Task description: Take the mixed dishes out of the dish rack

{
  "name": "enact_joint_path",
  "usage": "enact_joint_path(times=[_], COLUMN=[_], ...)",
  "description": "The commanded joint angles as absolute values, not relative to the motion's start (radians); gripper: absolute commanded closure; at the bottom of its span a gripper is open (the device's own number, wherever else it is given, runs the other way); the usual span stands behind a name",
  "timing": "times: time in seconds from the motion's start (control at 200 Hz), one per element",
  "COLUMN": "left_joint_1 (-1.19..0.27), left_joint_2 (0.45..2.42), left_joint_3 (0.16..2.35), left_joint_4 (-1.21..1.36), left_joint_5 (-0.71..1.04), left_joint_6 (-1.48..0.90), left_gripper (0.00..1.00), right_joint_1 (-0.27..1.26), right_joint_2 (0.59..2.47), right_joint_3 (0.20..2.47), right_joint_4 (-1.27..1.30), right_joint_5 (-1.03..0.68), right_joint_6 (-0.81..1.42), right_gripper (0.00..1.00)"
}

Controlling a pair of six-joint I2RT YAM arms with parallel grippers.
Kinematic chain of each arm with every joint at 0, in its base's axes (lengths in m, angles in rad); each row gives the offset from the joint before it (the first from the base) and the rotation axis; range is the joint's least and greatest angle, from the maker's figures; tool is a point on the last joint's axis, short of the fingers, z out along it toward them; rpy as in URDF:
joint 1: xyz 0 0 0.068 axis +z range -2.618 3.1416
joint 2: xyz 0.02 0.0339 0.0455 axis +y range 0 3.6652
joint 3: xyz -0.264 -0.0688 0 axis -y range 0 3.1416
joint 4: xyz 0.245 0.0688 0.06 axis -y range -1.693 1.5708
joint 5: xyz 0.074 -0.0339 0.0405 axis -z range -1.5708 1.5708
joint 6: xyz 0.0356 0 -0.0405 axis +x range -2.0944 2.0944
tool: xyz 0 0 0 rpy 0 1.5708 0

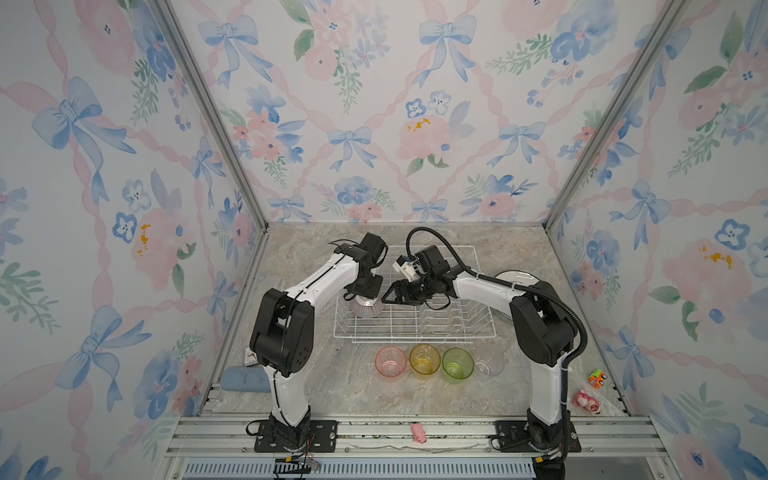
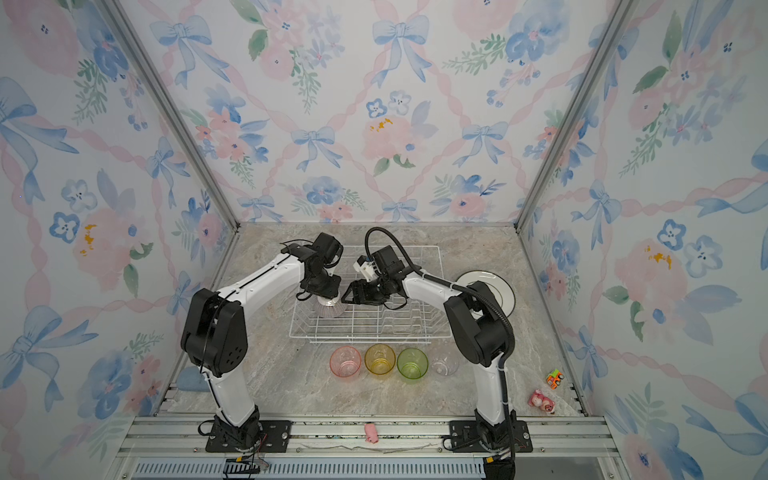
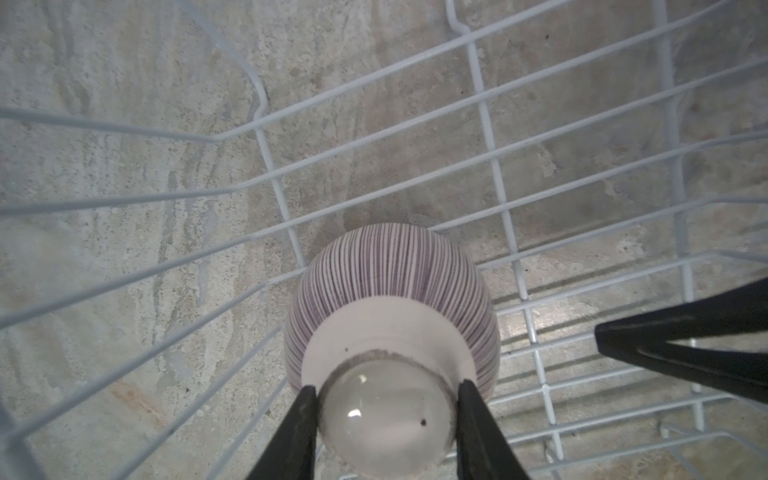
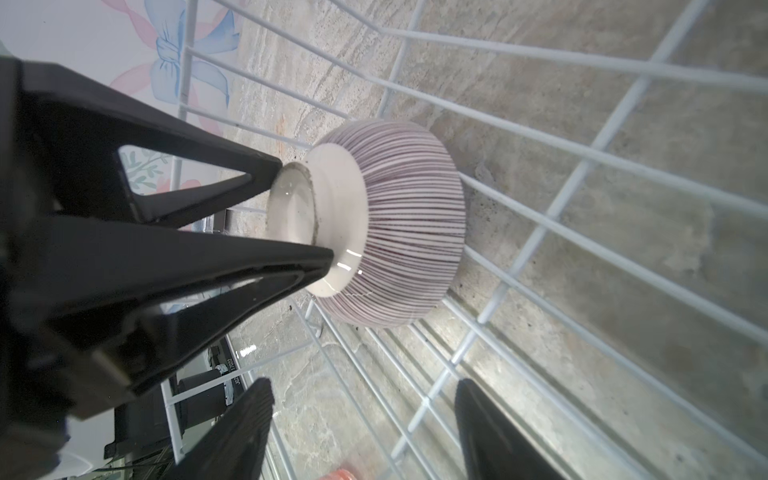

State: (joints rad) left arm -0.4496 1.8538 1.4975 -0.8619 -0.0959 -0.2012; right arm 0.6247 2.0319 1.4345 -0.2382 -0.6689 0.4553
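White and bent at the elbow, my left arm (image 1: 316, 278) reaches over the wire dish rack (image 1: 415, 337), and my left gripper (image 3: 388, 388) points straight down. The bowl (image 3: 390, 266) is upside down inside the rack, at its left end. It is round and shiny, with lots of thin purple stripes and a smooth white foot. My left gripper squeezes that foot from both sides. My right gripper (image 1: 386, 298) hangs just beside the bowl, jaws apart, holding nothing
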Motion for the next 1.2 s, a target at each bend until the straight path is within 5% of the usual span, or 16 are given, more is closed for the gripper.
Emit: enact_joint_path(times=[0.0,1.195], left_joint_1=[-0.441,-0.427], left_joint_2=[1.837,1.807], left_joint_3=[1.468,1.447], left_joint_4=[-0.887,-0.871], left_joint_5=[-0.047,-0.003], left_joint_6=[-0.187,-0.175], left_gripper=[0.63,0.67], right_joint_1=[0.637,0.673], right_joint_2=[2.067,2.226], right_joint_3=[1.466,1.486], right_joint_4=[-0.228,-0.047], right_joint_5=[-0.664,-0.657], right_joint_6=[0.474,0.642], right_gripper=[0.28,0.27])
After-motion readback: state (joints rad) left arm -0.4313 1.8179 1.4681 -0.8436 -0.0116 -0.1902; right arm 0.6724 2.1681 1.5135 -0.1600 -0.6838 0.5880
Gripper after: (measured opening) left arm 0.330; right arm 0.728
